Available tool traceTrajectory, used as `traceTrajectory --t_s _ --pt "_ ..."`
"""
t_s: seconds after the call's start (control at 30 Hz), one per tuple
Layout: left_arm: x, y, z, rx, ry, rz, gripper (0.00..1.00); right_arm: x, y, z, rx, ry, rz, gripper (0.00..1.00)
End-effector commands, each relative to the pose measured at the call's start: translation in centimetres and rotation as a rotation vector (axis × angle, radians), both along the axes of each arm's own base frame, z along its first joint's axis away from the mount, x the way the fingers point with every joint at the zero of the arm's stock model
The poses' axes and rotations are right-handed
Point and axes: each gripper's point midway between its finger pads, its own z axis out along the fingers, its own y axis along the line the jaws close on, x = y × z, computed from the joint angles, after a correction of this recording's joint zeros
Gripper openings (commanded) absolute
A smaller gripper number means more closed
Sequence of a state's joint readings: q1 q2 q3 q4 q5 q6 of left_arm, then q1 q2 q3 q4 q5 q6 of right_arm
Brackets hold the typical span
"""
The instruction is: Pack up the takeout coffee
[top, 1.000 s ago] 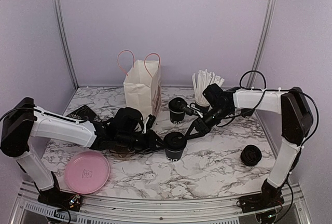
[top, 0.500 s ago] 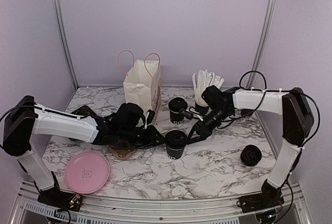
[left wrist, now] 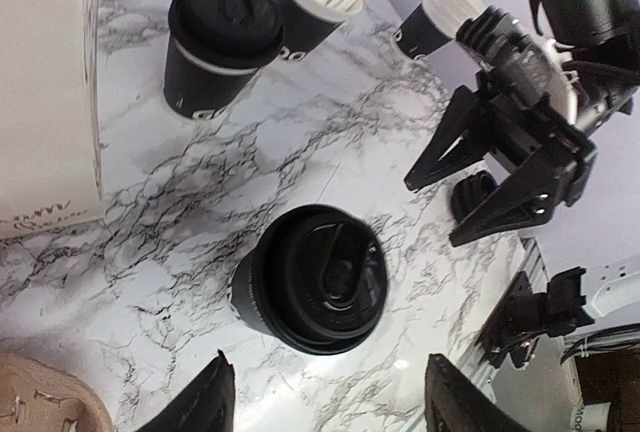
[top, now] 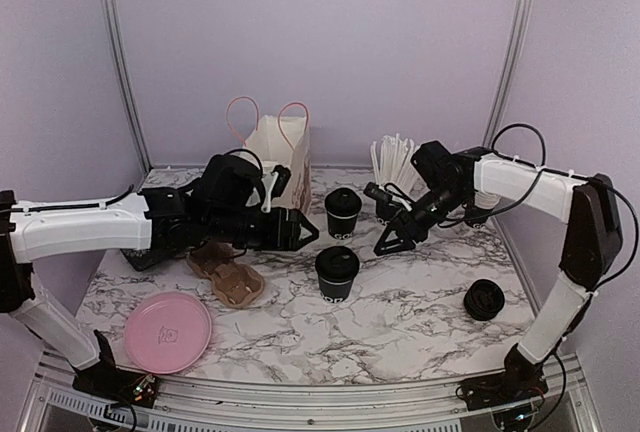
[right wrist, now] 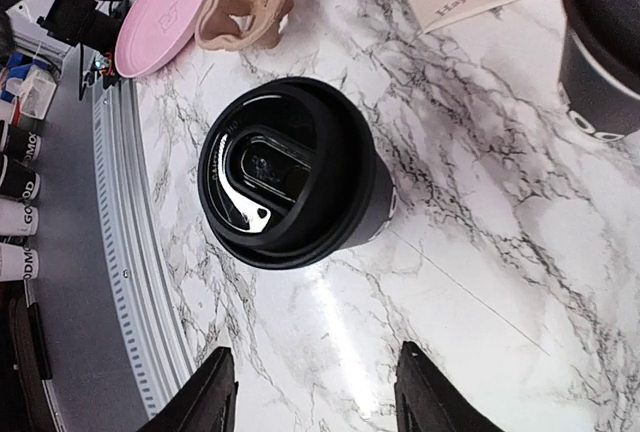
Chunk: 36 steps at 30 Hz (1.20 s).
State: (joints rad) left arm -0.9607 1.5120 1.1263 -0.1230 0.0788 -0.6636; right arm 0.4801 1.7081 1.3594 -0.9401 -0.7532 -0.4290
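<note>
Takeout coffee (top: 337, 284) upright on tabletop (top: 420, 322); probably light, paper wall crushable; pinch sidewall below lid (top: 337, 261) gently. Left jaws, right jaws spread, empty.

The coffee cup (top: 337, 274) is black all over, lid included. The worktop (top: 420, 322) is white marble veined in grey. There's a pink plate (top: 167, 331), a tan cardboard carrier (top: 228, 274), a cream, pink-handled bag (top: 272, 167), white straws (top: 393, 160) and lilac walls (top: 320, 42).
</note>
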Motion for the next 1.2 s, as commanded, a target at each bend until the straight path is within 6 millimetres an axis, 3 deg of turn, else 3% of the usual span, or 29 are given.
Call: traceTrajectory --t_s 0.0,0.03,0.13,0.33,0.37,0.5,0.6,0.7,0.77,0.83,1.03,1.17 --pt "0.1 1.7 5.1 0.066 -0.220 -0.064 0.94 0.4 -1.1 4.3 0.035 -0.135 0.020 0.52" --pt "0.4 2.2 6.4 0.080 -0.277 -0.060 0.98 0.4 -1.3 5.4 0.045 -0.169 0.025 0.53" --pt "1.7 4.5 10.3 0.125 -0.434 0.020 0.99 1.1 -2.0 9.0 0.090 -0.281 -0.002 0.54" --pt "4.2 10.0 16.1 0.307 -0.703 0.218 0.99 3.9 -5.1 15.9 0.181 -0.576 -0.149 0.58" --pt "4.4 10.7 16.5 0.347 -0.740 0.231 0.99 4.5 -5.8 16.9 0.177 -0.629 -0.193 0.63" --pt "5.0 13.0 17.6 0.454 -0.841 0.286 0.99 6.6 -9.1 19.2 0.171 -0.732 -0.377 0.96" --pt "5.2 14.8 18.2 0.474 -0.900 0.368 0.99 6.0 -10.0 19.3 0.182 -0.742 -0.393 0.99" --pt "5.9 19.2 18.7 0.513 -0.936 0.625 0.99 4.6 -9.7 18.7 0.194 -0.735 -0.326 0.99" --pt "6.5 22.2 17.9 0.531 -0.898 0.764 0.99 3.6 -9.3 18.1 0.204 -0.731 -0.261 0.98" --pt "7.4 23.8 16.7 0.505 -0.840 0.804 0.99 2.5 -8.9 17.6 0.219 -0.735 -0.196 0.94" --pt "8.7 22.6 13.8 0.484 -0.839 0.610 0.99 1.2 -6.9 16.5 0.252 -0.710 -0.012 0.85" --pt "9.7 23.6 12.9 0.538 -0.844 0.605 0.97 1.0 -3.9 13.6 0.146 -0.725 0.097 0.84"
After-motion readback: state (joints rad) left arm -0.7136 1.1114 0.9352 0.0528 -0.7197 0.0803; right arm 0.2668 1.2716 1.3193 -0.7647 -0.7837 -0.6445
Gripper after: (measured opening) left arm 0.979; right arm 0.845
